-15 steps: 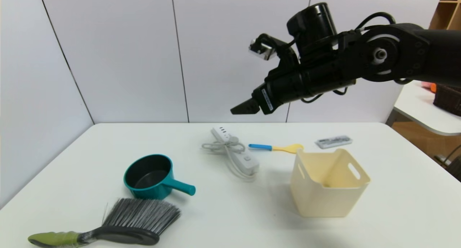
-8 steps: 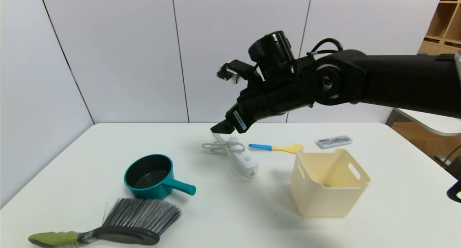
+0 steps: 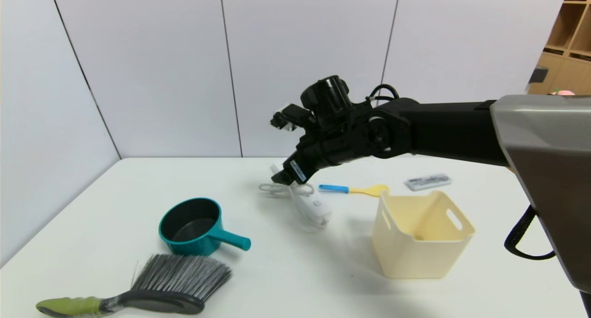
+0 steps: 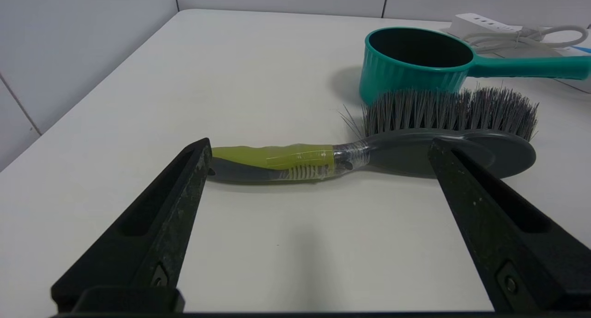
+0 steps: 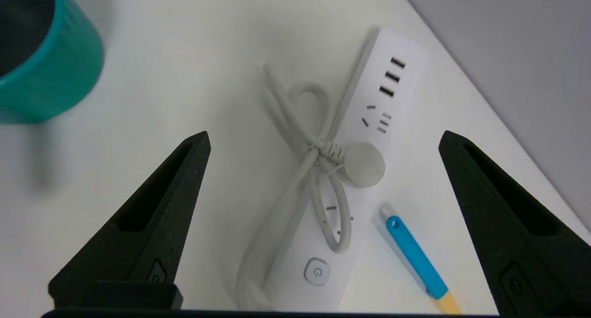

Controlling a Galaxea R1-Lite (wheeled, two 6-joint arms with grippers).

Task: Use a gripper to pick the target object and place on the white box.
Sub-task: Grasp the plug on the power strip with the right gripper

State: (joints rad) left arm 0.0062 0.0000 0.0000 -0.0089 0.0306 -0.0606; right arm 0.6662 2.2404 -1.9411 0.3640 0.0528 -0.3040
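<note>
The right pincer (image 3: pixel 278 177) hangs spread wide, grasping nothing, above the far end of the power strip (image 5: pixel 344 179), which lies flat on the worktop (image 3: pixel 286 272) between its fingers (image 5: pixel 152 225), well apart from the cream bin (image 3: pixel 421 235). The left pincer (image 4: pixel 318 225) is released near the brush (image 4: pixel 369 147).

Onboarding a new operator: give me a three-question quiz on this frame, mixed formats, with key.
1. True or false: the right gripper is shut on the long white power strip with its tied cord.
2. Which lies nearest the blue-and-yellow plastic spoon? A) teal plastic pot B) power strip C) grey-bristled brush with green handle
3. Fill in: the cream open-top plastic bin holds ____.

Key: 1 false, it hangs open above the strip; 2 B; 3 nothing.
</note>
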